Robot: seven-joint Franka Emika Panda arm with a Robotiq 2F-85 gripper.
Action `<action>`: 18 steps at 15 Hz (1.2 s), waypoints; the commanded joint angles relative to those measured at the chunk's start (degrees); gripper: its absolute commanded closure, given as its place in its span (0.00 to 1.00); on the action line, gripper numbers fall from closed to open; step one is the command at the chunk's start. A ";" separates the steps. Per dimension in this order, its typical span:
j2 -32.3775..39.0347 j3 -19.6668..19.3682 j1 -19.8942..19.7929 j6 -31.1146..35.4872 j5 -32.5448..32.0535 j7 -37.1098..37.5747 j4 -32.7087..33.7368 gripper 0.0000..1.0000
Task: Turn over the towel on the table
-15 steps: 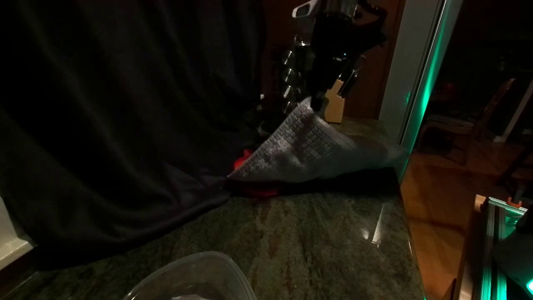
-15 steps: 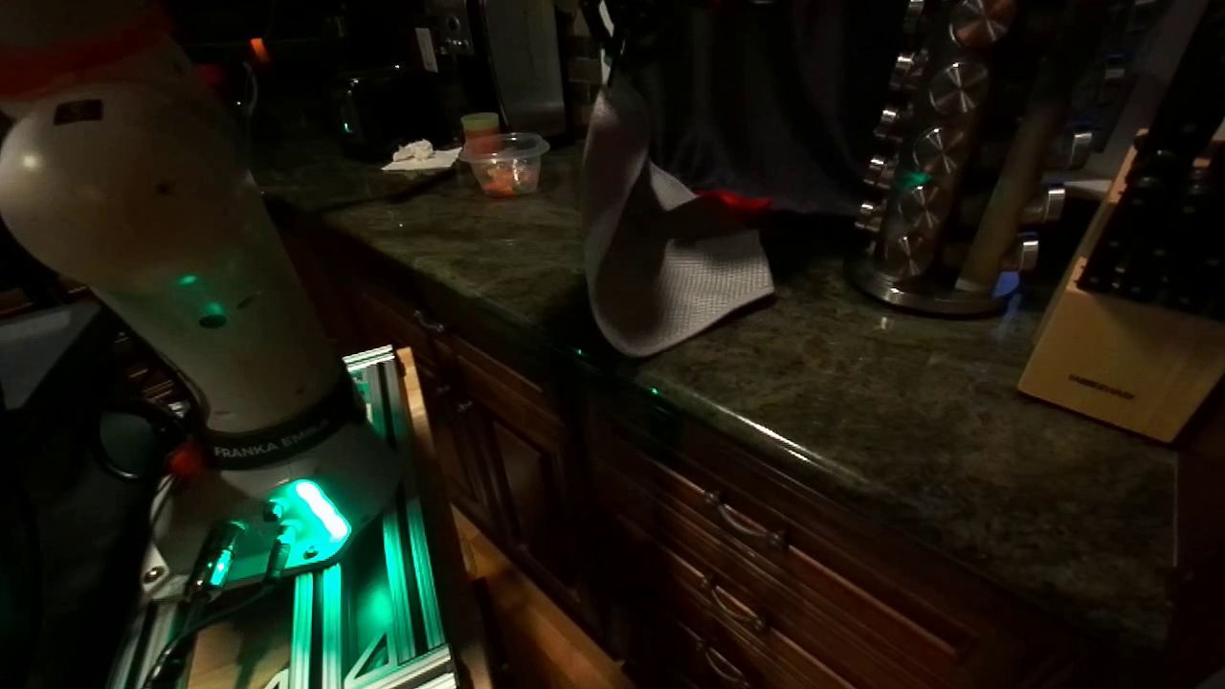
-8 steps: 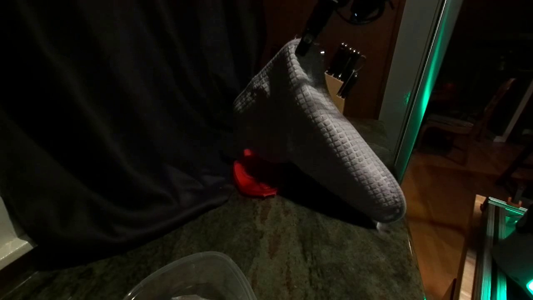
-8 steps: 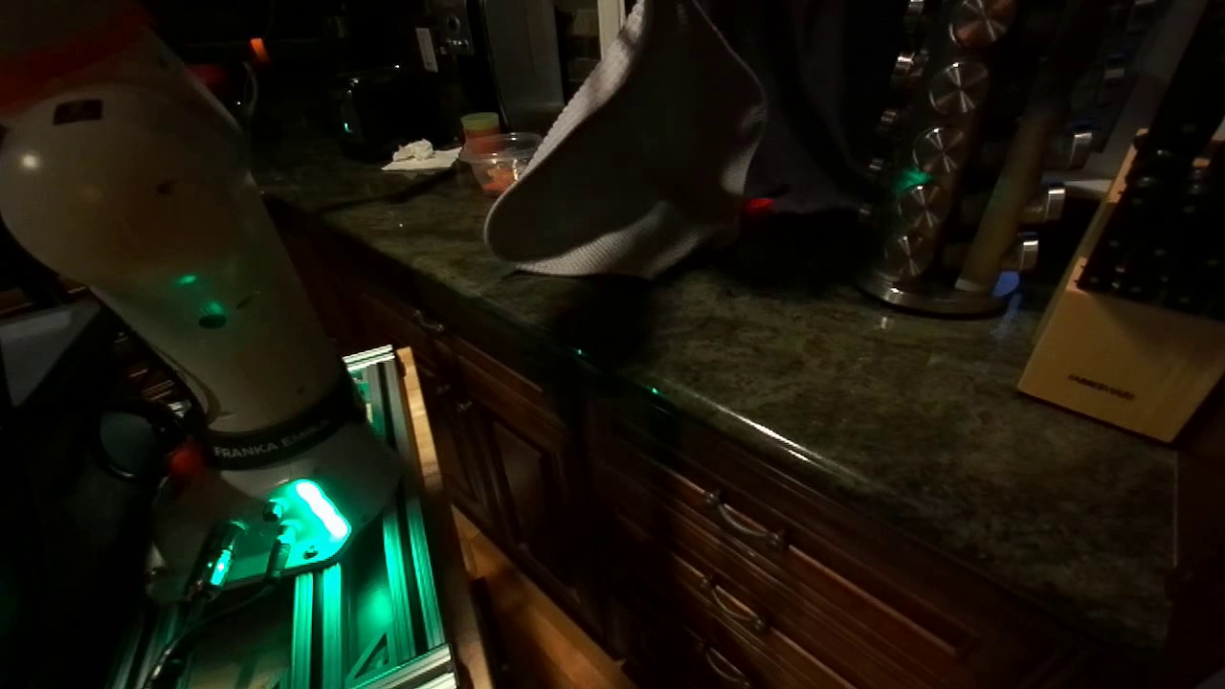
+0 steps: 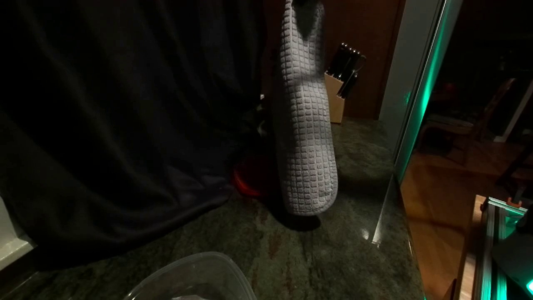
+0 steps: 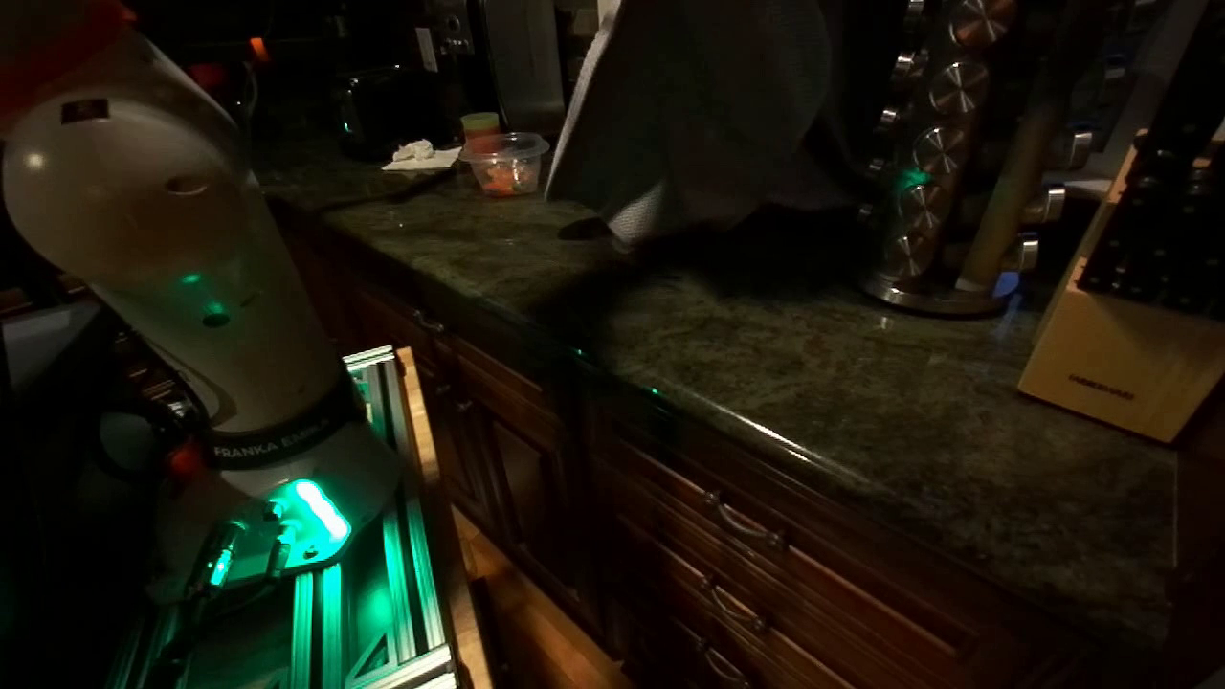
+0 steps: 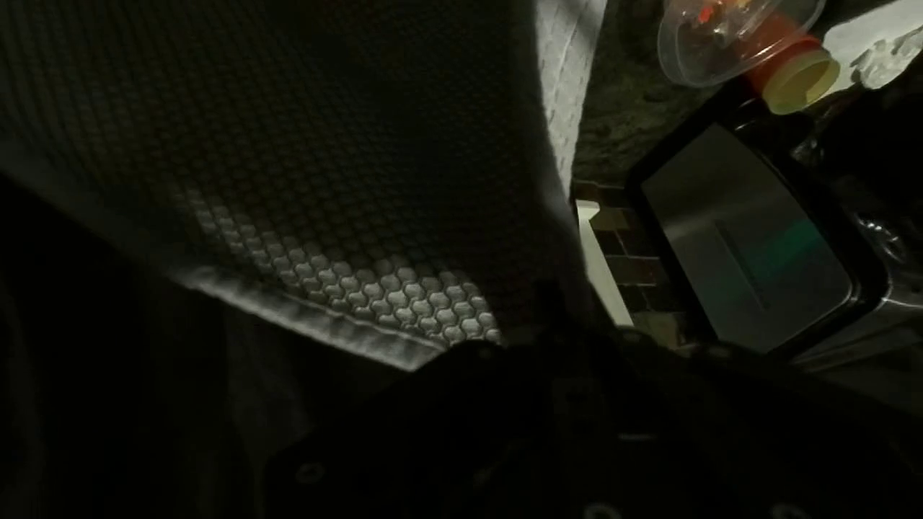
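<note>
The towel, light grey-white with a waffle grid, hangs lengthwise from above in an exterior view. It also shows, mostly shaded, at the top of an exterior view and fills the left of the wrist view. Its lower end hangs at or just above the dark green stone table; I cannot tell whether it touches. My gripper is very dark in the wrist view, its fingers together at the towel's upper edge, holding it up. In both exterior views the gripper is beyond the top edge or hidden.
A red object lies in shadow beside the towel, by the black curtain. A clear plastic bowl stands on the table with a cup behind it. A spice rack and a knife block stand further along.
The gripper has risen out of both exterior views with the towel. The towel went from partly draped on the table to hanging lengthwise, its lower end swinging, and the red object became more exposed.
</note>
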 commanded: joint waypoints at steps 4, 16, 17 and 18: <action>-6.57 0.84 4.01 0.91 -0.53 1.48 -0.82 0.99; -3.79 9.37 11.14 8.78 -1.73 4.84 3.25 0.99; -2.80 9.87 11.62 10.13 -1.98 5.45 3.74 0.99; -1.93 10.54 11.94 12.43 -2.21 5.79 3.61 0.99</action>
